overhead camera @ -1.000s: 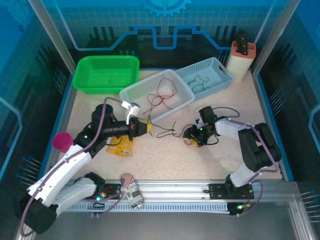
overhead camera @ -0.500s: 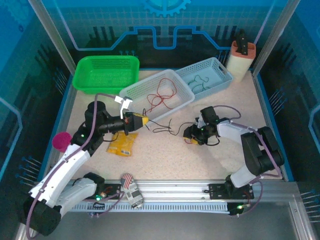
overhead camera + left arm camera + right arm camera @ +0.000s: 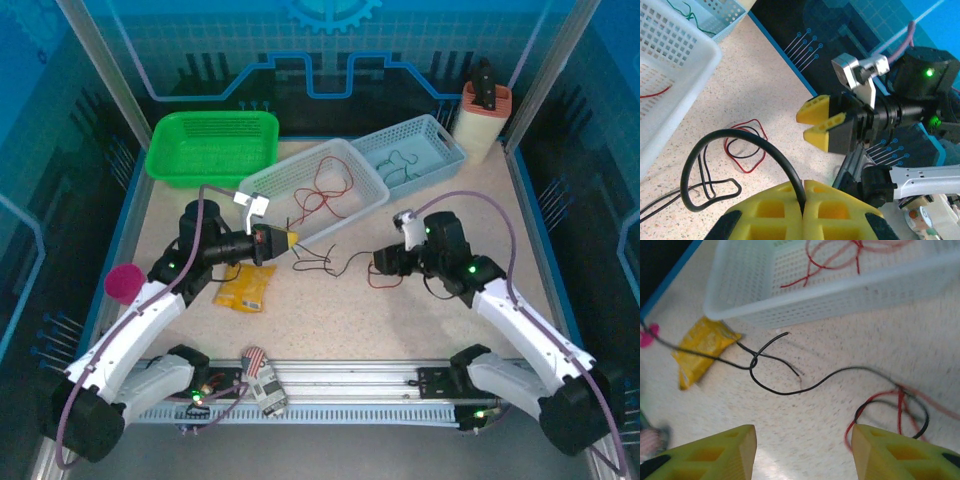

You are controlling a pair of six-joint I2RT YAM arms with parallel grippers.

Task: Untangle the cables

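1. Left wrist view, closest in: left gripper [image 3: 803, 189] is pinched tight on a black cable [image 3: 740, 136] that loops just ahead of its pads.
2. Right wrist view: right gripper [image 3: 802, 440] is spread wide and holds nothing. A red cable [image 3: 875, 399] lies just beyond it, with the white basket [image 3: 790, 305] farther off.
3. Since a second ago the right arm has unfolded and lifted off the tangle.
4. Speckled beige tabletop [image 3: 350, 320]; blue panel walls [image 3: 420, 60].

Glossy black cable [image 3: 730, 132], white plastic basket [image 3: 670, 55], speckled matt tabletop [image 3: 755, 90], matt yellow fingers [image 3: 767, 210].
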